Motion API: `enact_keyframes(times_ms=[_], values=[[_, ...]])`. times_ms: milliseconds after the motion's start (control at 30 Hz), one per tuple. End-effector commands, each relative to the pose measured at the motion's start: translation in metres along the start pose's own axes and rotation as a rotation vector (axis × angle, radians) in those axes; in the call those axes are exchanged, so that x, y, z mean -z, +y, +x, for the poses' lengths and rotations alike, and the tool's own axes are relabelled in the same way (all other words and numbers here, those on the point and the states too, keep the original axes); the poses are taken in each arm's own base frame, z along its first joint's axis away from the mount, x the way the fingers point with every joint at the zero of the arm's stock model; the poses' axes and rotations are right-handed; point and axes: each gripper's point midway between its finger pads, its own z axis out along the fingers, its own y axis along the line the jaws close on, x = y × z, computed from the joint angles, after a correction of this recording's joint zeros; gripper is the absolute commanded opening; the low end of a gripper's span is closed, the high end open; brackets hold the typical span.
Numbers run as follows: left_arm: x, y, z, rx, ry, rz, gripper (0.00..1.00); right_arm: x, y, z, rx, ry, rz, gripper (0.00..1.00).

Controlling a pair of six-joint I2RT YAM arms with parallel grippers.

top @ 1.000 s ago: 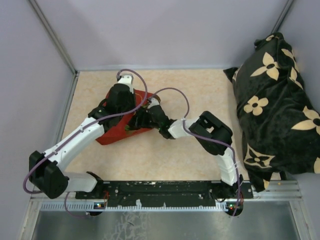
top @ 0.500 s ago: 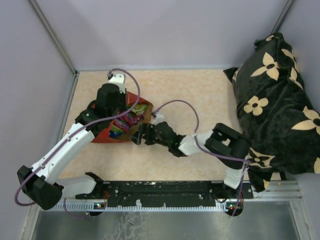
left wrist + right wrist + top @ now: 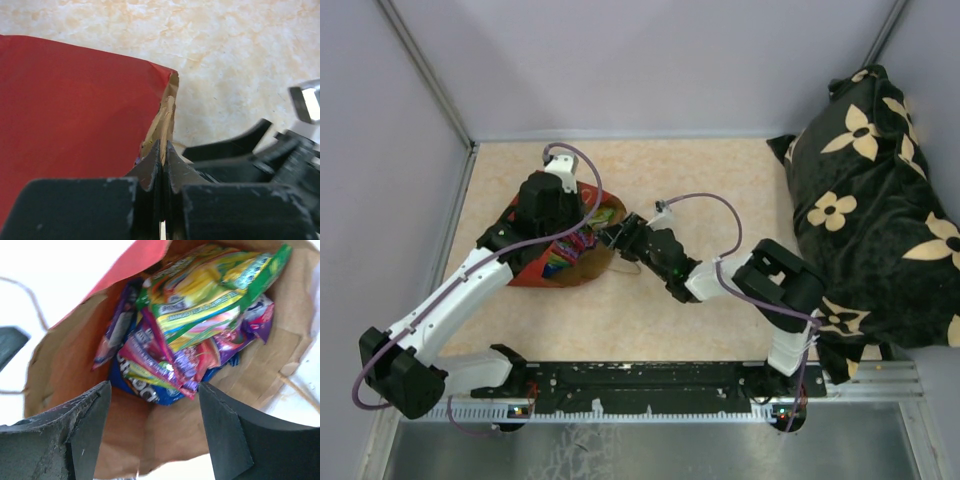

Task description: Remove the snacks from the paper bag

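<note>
Pinching the rim of the large red paper carrier bag (image 3: 75, 100), the left gripper (image 3: 164, 150) stands clamped at nine o'clock on the beige table (image 3: 720, 180). The glossy coloured snack packets (image 3: 200, 305) lie inside (none out yet). The right gripper (image 3: 154, 390) gapes wide and empty at the bag's mouth.

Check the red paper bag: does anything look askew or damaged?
Yes. The paper bag lies tipped on its side, and its rim is crumpled where the left fingers pinch it. The snacks sit inside, unspilled.
</note>
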Motion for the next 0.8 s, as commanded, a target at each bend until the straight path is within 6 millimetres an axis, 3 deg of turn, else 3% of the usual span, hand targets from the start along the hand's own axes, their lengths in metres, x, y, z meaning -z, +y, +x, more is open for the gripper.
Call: enact_keyframes(times_ms=[0,233,400,633,767], values=[[0.004,-0.019,-0.020,0.061,-0.067,0.093,0.00,-0.031,0.014,-0.024,-0.102,-0.083,-0.038,0.71],[0.003,-0.020,-0.020,0.060,-0.063,0.097,0.00,-0.056,-0.003,-0.016,-0.172,-0.062,0.014,0.66],[0.004,-0.018,-0.019,0.051,-0.058,0.086,0.00,-0.057,-0.022,-0.007,-0.307,-0.043,0.073,0.66],[0.004,-0.016,-0.016,0.038,-0.051,0.076,0.00,-0.042,-0.013,-0.004,-0.505,-0.035,0.031,0.65],[0.002,-0.016,-0.014,0.037,-0.046,0.076,0.00,-0.044,-0.005,-0.009,-0.636,-0.045,-0.023,0.60]])
